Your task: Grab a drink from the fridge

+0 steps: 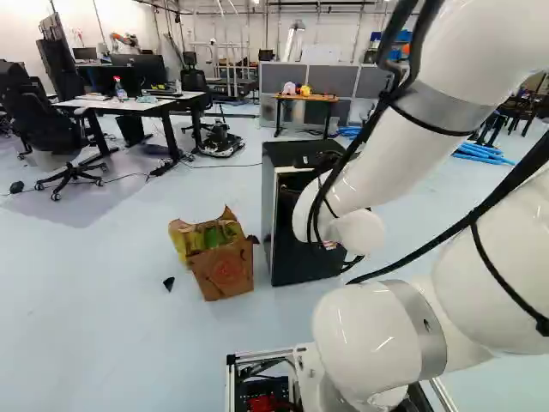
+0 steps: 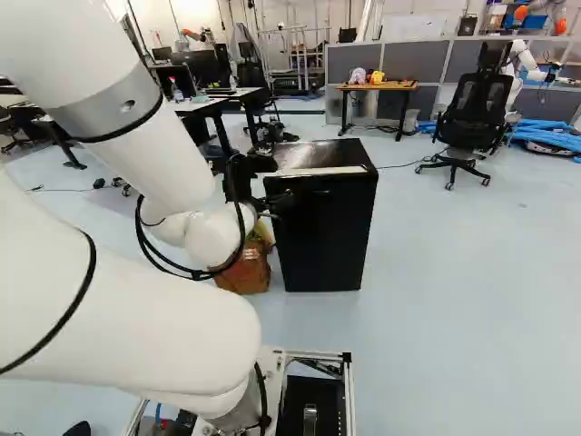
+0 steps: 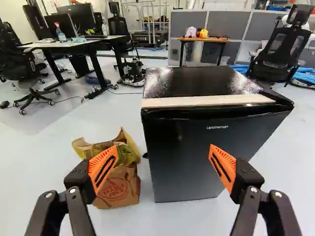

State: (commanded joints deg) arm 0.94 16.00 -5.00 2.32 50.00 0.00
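The white arm [image 1: 369, 176] is closest, rising from its joint at the foot of both base views and filling much of the right side of the left base view. Behind everything, a grey partition [image 3: 226, 24] runs along the far side of the room. The white-topped desk [image 3: 74, 44] stands at the upper left of the left base view, holding monitors and a spray bottle. Another robot [image 2: 522, 64], also white, shows at the upper right of the right base view.

The black fridge [image 3: 182, 147] stands on the floor ahead of the arm. Its door is closed, with a pale strip [image 3: 206, 101] along the top front edge; I cannot tell where the drink is, since the inside is hidden. A black office chair [image 2: 472, 109] stands beyond the fridge, near blue tubes [image 2: 545, 136]. A small table [image 2: 390, 85] by the partition carries 2 little things, 1 pale and 1 yellow.

The brown paper bag [image 3: 113, 172] sits open just beside the fridge, green and yellow stuff showing in its mouth. The black gripper [image 2: 272, 182] is near the fridge's upper front. In the wrist view the gripper [image 3: 163, 150] is released: its 2 fingers stand wide apart, orange pads facing, with the door ahead between them. A dark scrap [image 1: 169, 283] lies on the floor near the bag.
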